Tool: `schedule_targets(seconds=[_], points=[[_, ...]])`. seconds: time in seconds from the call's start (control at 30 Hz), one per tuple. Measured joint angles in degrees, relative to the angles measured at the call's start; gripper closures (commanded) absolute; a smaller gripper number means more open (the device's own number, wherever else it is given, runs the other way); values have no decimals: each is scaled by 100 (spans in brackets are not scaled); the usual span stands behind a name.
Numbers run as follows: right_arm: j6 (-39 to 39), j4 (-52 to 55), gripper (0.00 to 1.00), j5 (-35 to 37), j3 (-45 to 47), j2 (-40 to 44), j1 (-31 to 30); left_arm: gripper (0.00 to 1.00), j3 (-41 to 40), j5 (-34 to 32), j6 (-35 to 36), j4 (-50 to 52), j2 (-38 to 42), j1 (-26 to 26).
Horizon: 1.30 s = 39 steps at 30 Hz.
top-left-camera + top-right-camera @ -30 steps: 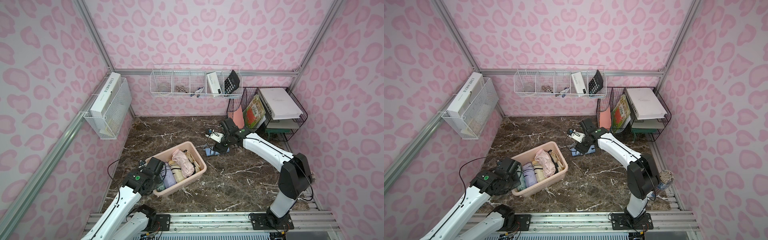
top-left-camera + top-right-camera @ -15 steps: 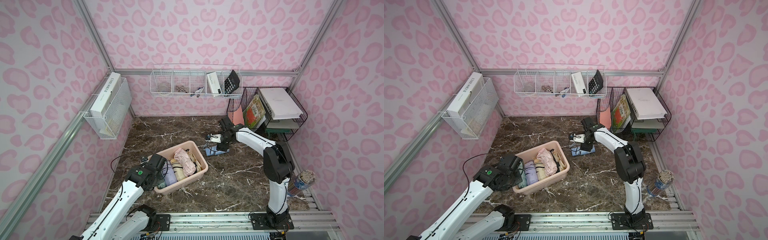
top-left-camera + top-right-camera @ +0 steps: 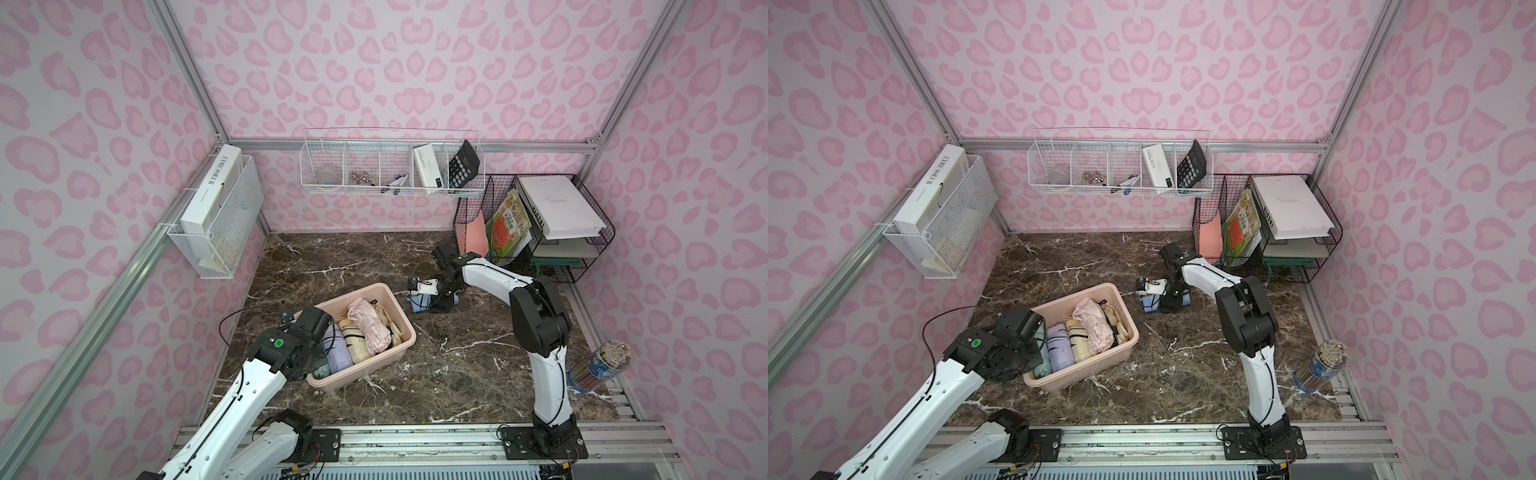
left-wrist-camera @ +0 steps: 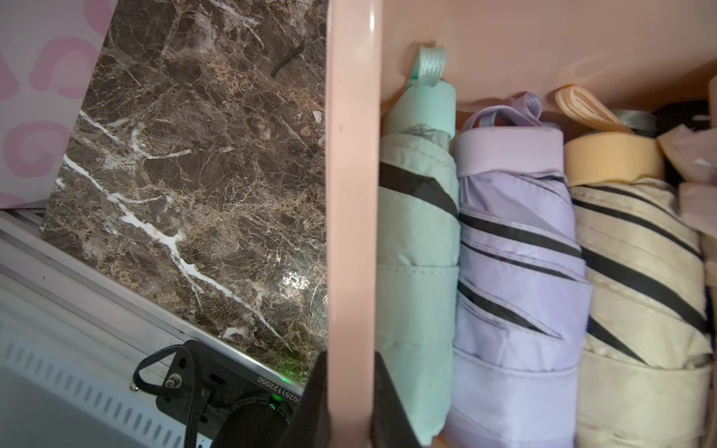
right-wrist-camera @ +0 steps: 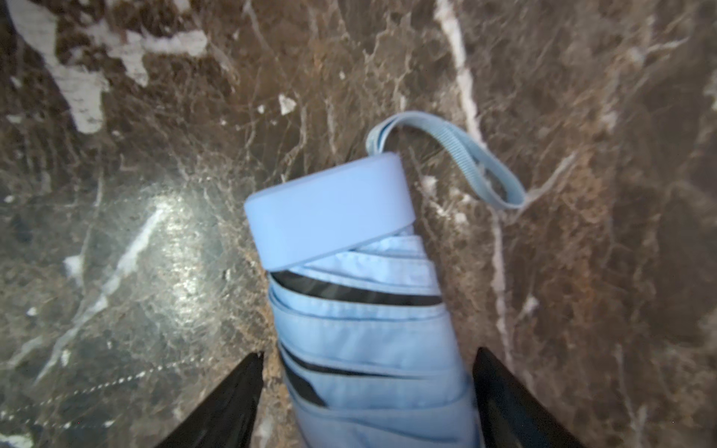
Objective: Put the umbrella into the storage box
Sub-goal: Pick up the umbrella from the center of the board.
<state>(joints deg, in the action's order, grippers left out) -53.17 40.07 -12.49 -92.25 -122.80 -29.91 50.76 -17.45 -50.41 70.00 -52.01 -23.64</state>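
On the left, the left gripper point(image 4: 351, 391) is pinched tight on the rim of the storage box point(image 3: 365, 368), one jaw inside and one outside. Its job is just to hold on so the box can't slide. The box sits on the brown table point(image 3: 332, 257) and is nearly full: a green umbrella point(image 4: 415, 252), a purple umbrella point(image 4: 516, 271), a cream umbrella point(image 4: 640, 291) and a pink umbrella point(image 3: 370, 328). The blue umbrella point(image 5: 361, 329) is not in yet. It lies flat on the table, between the box and the black wire rack point(image 3: 459, 224). The right gripper point(image 5: 368, 353) is down over it with its jaws wide, one on each side of the cloth, not squeezing. I think the best way is to go a bit lower, keep the umbrella in the middle and close on the fat part, not the loose strap point(image 5: 510, 194). Then lift high enough to clear the rim. A second ago the right gripper was over about the same spot, but the right arm's elbow has swung in since, so the jar of pencils point(image 3: 598, 365) now shows. The left arm and the box look about the same.
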Motion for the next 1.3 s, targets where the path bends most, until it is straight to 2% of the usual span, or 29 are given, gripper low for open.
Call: schedule_targets(seconds=[0.1,0.2,0.3,0.57,0.8,1.07,1.3], points=[[94,50,26,-4,236,70,-26,98,0,-9,9,13,-59,7],[195,35,33,0,400,140,-79,98,0,-20,26,7,-96,11],[243,0,47,20,439,146,-120,98,0,-17,52,-33,-116,11],[479,-92,70,59,343,59,-173,98,9,4,107,-90,-52,11],[570,-192,98,94,514,201,-188,98,9,59,116,-133,76,11],[1309,-114,100,17,935,774,-181,99,9,76,153,-157,116,11],[2717,-256,100,-229,1285,1622,-175,100,-22,76,201,-203,131,13]])
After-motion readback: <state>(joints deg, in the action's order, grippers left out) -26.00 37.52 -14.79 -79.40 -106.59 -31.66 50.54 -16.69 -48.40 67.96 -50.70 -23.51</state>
